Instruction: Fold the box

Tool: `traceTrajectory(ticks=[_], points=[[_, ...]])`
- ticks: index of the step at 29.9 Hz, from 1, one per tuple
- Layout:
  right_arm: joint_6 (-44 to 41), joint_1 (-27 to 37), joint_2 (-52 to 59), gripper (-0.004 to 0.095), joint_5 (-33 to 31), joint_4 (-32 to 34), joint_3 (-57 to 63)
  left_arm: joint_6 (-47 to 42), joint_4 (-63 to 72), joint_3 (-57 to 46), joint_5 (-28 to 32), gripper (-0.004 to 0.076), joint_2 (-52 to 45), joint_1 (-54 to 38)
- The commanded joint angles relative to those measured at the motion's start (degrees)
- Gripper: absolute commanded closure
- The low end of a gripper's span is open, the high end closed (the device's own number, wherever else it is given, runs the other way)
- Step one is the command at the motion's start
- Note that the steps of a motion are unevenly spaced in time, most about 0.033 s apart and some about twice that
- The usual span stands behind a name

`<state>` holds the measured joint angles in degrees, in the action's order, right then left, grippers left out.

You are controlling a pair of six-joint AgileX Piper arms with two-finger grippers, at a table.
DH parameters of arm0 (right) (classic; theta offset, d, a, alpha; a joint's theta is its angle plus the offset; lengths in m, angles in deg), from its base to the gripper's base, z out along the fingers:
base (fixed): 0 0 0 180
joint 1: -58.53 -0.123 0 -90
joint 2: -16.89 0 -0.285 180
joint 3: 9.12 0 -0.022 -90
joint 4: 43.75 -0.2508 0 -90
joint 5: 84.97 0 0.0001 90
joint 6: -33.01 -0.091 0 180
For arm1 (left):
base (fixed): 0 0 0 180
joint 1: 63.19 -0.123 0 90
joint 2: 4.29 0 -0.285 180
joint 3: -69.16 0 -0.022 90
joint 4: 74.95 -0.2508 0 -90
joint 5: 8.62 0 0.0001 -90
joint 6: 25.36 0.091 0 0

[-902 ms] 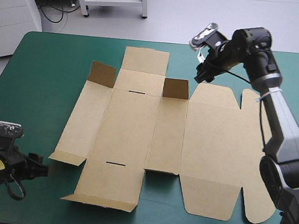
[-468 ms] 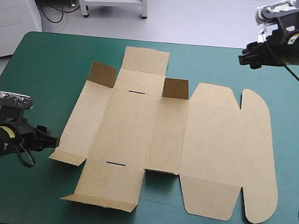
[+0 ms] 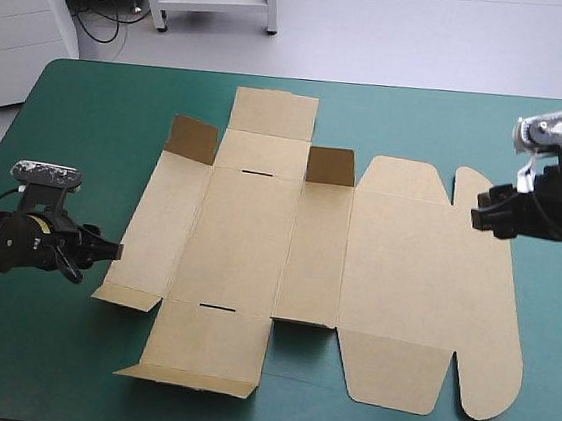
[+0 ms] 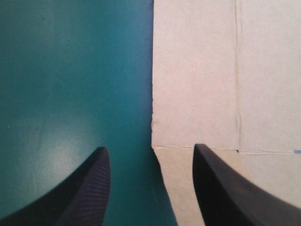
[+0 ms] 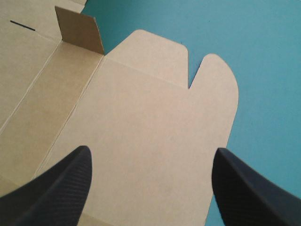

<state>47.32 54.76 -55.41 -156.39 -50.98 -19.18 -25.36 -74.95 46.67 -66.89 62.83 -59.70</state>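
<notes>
Teal-green cover point(image 3: 80, 109) bears the unfolded brown box point(image 3: 238, 236). Left gripper point(image 3: 111, 250) sits nearer its left edge than before, right gripper point(image 3: 483, 220) higher over its lid point(image 3: 424, 286); both gape, seemingly empty.

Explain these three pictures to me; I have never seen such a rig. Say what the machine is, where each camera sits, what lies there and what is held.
It is a robot with two arms at a table with a teal-green cover. The wide picture looks down from above and behind it: the left gripper comes in from one side, the right gripper from the other. The two close pictures come from cameras on the wrists, each looking along its own black fingers. On the table lies the box, a cut sheet of brown board, almost all flat; two small flaps stand up. Both grippers are open and hold nothing: the left is at the box's edge, the right above its rounded end.
</notes>
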Motion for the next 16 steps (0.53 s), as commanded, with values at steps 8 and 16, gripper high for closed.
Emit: traceTrajectory(ticks=[8,16], points=[[-1.7,0.4,15.0,0.0245,2.2,-0.5,12.9,19.8,27.4,1.0,2.6,0.0344,6.8,-22.3],[-2.1,0.4,19.5,0.0245,1.3,-1.1,13.9,29.3,38.9,0.6,0.5,0.0343,16.2,-29.6]])
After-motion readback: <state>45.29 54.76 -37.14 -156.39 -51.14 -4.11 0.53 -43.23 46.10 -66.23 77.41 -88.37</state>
